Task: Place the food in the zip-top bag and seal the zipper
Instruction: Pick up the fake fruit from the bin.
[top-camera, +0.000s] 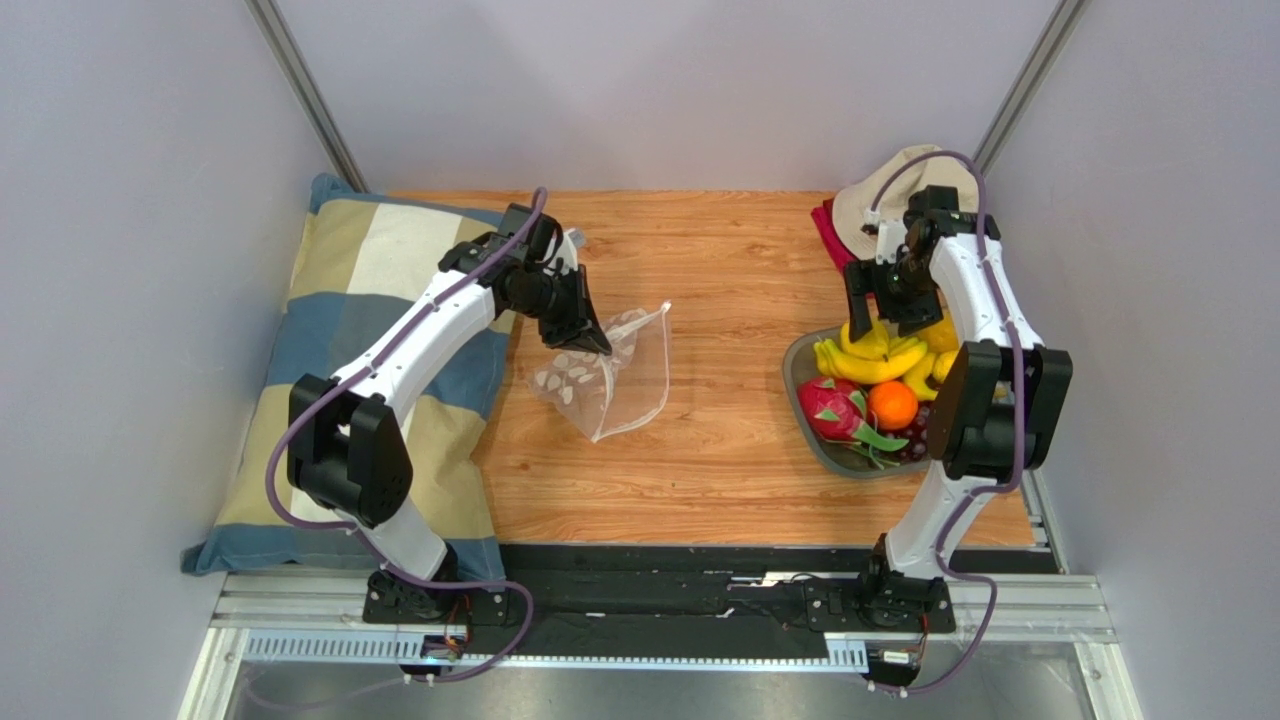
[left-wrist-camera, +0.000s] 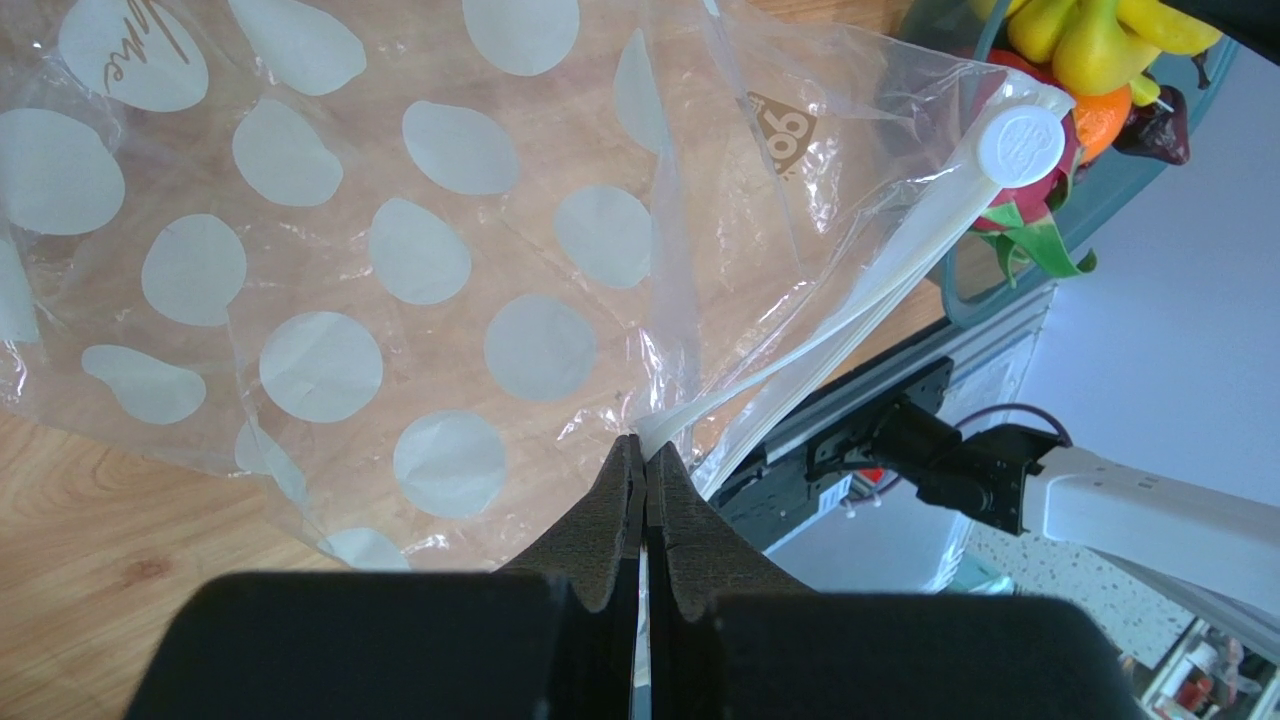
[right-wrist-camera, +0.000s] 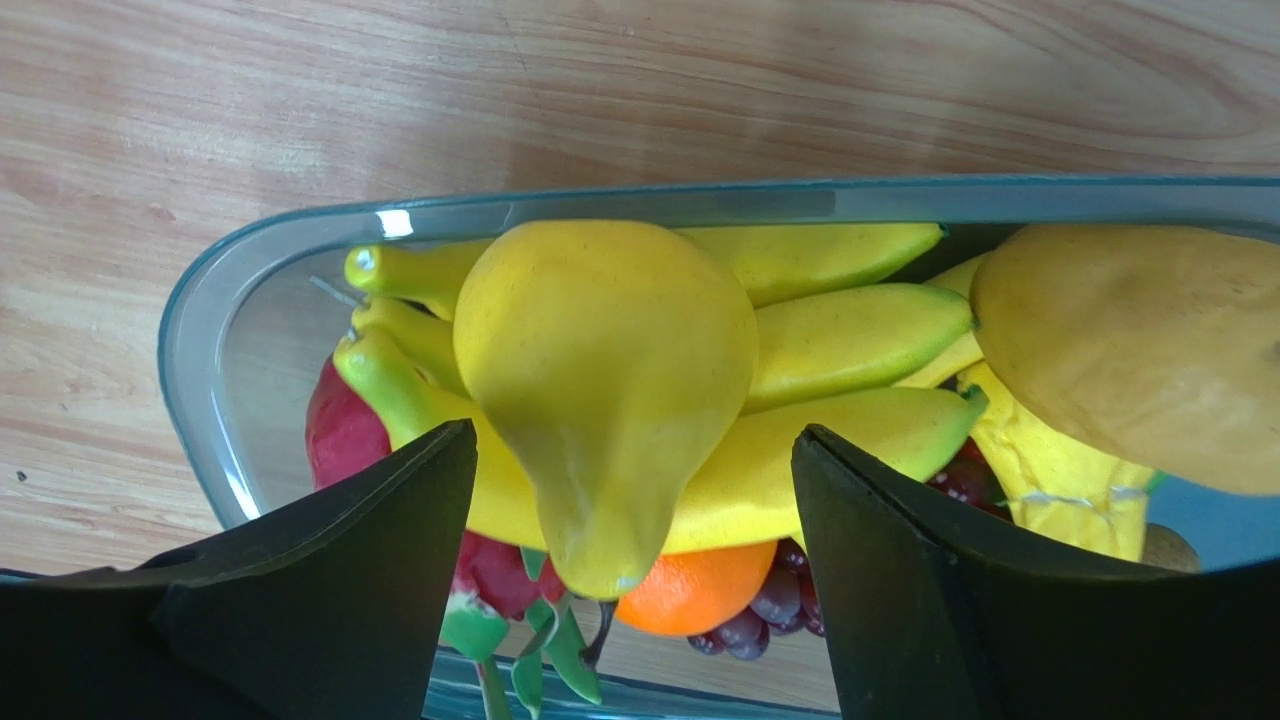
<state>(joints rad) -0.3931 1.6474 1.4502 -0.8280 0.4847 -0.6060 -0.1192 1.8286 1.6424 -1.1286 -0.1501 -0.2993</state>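
The dotted clear zip-top bag (top-camera: 609, 383) hangs over the wooden table, its mouth corner lifted. My left gripper (top-camera: 589, 326) is shut on the bag's edge (left-wrist-camera: 646, 447), partway along the whitish zipper strip (left-wrist-camera: 842, 308). The strip ends in a round white cap (left-wrist-camera: 1026, 143). The food sits in the grey tray (top-camera: 798, 393): bananas (top-camera: 872, 360), dragon fruit (top-camera: 831, 408), orange (top-camera: 893, 405). My right gripper (top-camera: 899, 308) is open above the tray, its fingers (right-wrist-camera: 346, 570) on either side of a yellow pear-shaped fruit (right-wrist-camera: 601, 360) without touching it. Grapes (right-wrist-camera: 774, 597) show underneath.
A checked pillow (top-camera: 361, 300) covers the table's left side. A beige hat (top-camera: 879, 195) and a red cloth (top-camera: 831, 233) lie behind the tray. Walls close in on both sides. A metal rail (top-camera: 661, 608) runs along the near edge.
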